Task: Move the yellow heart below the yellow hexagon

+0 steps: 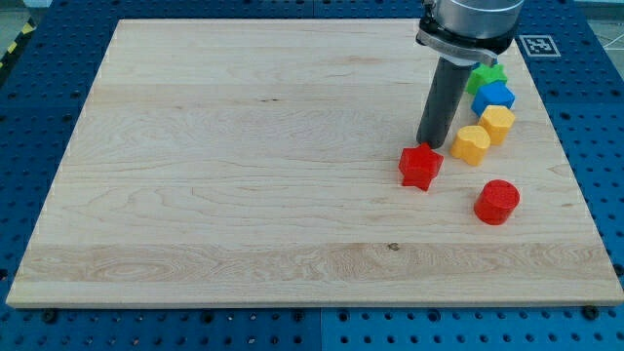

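Note:
The yellow heart lies on the wooden board at the view's right. The yellow hexagon sits just up and to the right of it, touching or almost touching. My tip is down on the board just left of the yellow heart, with a small gap between them. It stands right behind the top edge of the red star.
A blue block lies above the yellow hexagon, and a green star above that is partly hidden by the arm. A red cylinder lies below the yellow heart. The board's right edge runs close to these blocks.

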Controlling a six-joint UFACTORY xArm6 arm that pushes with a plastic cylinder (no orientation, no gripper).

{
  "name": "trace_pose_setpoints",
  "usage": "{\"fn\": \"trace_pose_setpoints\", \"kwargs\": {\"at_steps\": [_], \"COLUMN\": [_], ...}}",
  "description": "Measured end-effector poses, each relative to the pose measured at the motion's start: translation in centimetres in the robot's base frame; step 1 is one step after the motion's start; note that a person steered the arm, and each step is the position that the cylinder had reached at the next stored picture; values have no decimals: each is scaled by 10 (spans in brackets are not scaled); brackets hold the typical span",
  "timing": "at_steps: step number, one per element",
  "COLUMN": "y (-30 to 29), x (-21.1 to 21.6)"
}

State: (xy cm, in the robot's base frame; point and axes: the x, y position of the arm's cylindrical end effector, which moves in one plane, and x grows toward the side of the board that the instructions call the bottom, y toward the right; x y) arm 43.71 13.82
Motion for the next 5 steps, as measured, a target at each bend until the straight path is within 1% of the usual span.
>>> {"fn": "trace_pose_setpoints", "kwargs": {"at_steps": [1,3,4,5], "y": [9,46,48,4], "x": [10,13,13,1]}}
